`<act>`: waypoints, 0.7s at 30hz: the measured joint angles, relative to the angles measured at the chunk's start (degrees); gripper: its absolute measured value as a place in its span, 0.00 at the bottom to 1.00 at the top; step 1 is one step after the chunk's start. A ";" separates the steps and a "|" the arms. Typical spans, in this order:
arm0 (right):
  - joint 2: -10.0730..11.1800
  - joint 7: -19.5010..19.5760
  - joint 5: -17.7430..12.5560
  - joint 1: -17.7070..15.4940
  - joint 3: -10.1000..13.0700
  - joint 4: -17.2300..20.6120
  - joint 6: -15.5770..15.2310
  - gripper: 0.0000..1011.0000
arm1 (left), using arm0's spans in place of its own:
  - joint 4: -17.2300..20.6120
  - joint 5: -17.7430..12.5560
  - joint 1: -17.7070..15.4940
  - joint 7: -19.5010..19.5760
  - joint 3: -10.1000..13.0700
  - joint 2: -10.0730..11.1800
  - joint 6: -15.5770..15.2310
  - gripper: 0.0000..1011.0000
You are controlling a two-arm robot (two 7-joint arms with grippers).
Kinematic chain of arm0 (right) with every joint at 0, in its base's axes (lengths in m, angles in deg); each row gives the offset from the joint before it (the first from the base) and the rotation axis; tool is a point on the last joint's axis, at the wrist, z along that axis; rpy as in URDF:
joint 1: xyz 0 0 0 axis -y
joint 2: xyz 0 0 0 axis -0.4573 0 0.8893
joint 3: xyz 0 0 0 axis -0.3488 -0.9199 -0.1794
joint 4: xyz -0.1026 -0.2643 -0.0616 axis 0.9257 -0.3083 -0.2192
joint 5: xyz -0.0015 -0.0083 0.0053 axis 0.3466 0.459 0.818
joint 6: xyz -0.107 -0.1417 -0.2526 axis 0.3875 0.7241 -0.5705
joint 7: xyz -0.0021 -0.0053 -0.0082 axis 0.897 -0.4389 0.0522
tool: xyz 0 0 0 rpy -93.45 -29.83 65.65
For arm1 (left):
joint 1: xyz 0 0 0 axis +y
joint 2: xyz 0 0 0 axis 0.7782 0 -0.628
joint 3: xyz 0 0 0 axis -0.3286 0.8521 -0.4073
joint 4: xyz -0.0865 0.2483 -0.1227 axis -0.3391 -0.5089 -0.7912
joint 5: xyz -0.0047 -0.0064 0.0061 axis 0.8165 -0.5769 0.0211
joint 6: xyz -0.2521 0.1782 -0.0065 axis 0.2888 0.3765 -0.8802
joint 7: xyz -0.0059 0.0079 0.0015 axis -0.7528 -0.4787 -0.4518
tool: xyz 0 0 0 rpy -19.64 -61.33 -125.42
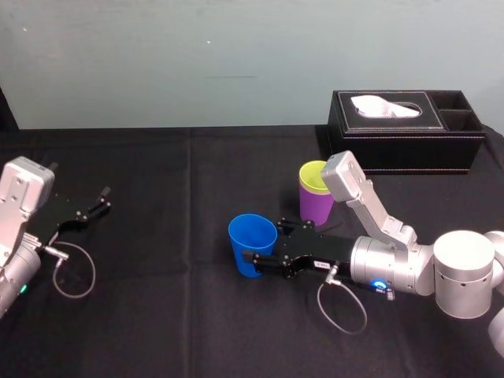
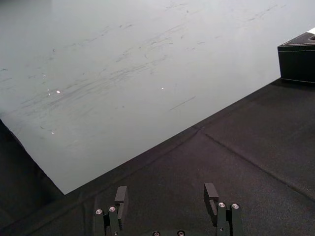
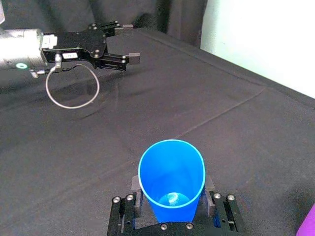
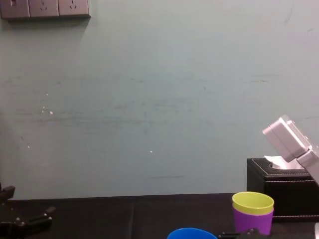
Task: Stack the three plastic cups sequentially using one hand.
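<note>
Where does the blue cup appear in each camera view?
Head view: blue cup centre, in the right gripper.
Right wrist view: bottom centre, between its fingers.
Chest view: rim at the bottom edge.
Left wrist view: faces wall and cloth, left gripper parked.
Shared landmark: black tissue box, head, chest, left wrist views.

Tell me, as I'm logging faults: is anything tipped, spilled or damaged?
Nothing stands out. The yellow-green cup sits nested in the purple cup, both upright; the right pincer grips the upright blue cup; the left pincer rests open, far left.
</note>
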 joint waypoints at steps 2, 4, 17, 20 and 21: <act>0.00 0.00 0.00 0.00 0.00 0.00 0.00 0.71 | 0.00 0.00 0.00 0.00 0.00 0.00 0.00 1.00; 0.00 0.00 0.00 0.00 0.00 0.00 0.00 0.71 | 0.00 0.00 0.00 0.00 0.00 0.00 0.00 1.00; 1.27 1.71 0.12 -1.43 1.40 3.51 -0.53 0.71 | 0.00 0.00 0.00 0.00 0.00 0.00 0.00 1.00; 2.10 2.63 -0.15 -2.05 2.38 5.72 -1.49 0.71 | 0.00 0.00 0.00 0.00 0.00 0.00 0.00 1.00; 2.57 2.99 -0.41 -2.30 2.91 6.90 -2.14 0.71 | 0.00 0.00 0.00 0.00 0.00 0.00 0.00 1.00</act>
